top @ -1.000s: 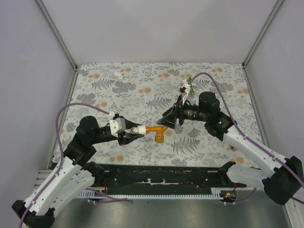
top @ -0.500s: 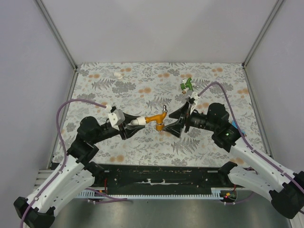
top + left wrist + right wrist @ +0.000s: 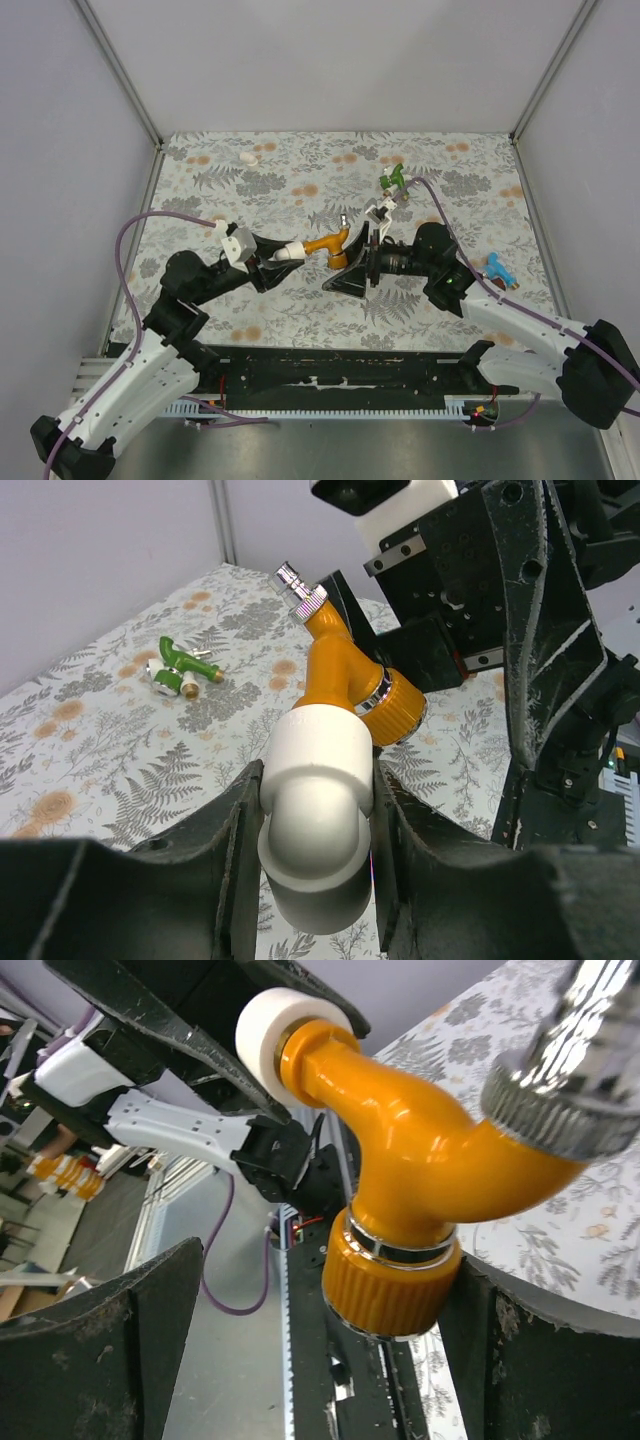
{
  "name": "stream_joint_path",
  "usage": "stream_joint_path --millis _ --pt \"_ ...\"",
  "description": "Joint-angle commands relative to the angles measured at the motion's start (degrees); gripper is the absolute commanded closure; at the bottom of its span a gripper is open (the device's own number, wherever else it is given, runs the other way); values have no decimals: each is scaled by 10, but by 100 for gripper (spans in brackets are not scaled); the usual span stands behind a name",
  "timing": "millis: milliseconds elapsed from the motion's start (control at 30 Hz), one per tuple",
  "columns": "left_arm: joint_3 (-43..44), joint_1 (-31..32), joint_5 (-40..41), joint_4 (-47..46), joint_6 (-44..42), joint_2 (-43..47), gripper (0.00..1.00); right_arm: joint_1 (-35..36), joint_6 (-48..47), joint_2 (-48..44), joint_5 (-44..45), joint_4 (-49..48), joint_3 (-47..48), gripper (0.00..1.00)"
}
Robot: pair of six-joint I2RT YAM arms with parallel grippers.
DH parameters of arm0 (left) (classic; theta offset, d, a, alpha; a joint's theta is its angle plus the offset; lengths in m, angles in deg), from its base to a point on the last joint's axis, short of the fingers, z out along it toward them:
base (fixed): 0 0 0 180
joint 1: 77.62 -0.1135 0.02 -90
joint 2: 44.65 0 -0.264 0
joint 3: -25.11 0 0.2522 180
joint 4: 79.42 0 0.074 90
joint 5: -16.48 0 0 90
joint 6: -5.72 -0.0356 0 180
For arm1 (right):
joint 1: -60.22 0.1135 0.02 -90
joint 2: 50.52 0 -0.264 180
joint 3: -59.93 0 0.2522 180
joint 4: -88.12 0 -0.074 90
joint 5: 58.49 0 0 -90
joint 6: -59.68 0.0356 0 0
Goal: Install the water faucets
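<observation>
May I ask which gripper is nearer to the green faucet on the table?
Right. The right gripper is just below the green faucet in the top view; the left gripper is farther, beyond the orange faucet.

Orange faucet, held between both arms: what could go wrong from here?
The left gripper pinches only the smooth white elbow fitting that the orange plastic faucet is joined to; turning the faucet may spin it in the grip. The right gripper stands open around the faucet's ribbed cap, nearer one finger, so closing could shove the whole piece sideways.
</observation>
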Motion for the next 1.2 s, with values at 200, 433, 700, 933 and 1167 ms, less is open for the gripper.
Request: stream_joint_path --millis 200,433,700,933,1167 --pt "37 1 87 53 -75 22 98 9 89 -7 -39 -52 29 3" --pt "52 1 79 107 -124 24 98 9 61 -17 -37 18 69 4" --pt "65 7 2 121 -130 2 98 3 -43 -16 8 114 125 2" --pt "55 9 -56 89 -106 10 98 -17 -139 3 71 198 156 2" --pt "46 8 -63 47 -75 15 98 -26 -198 11 52 203 155 2"
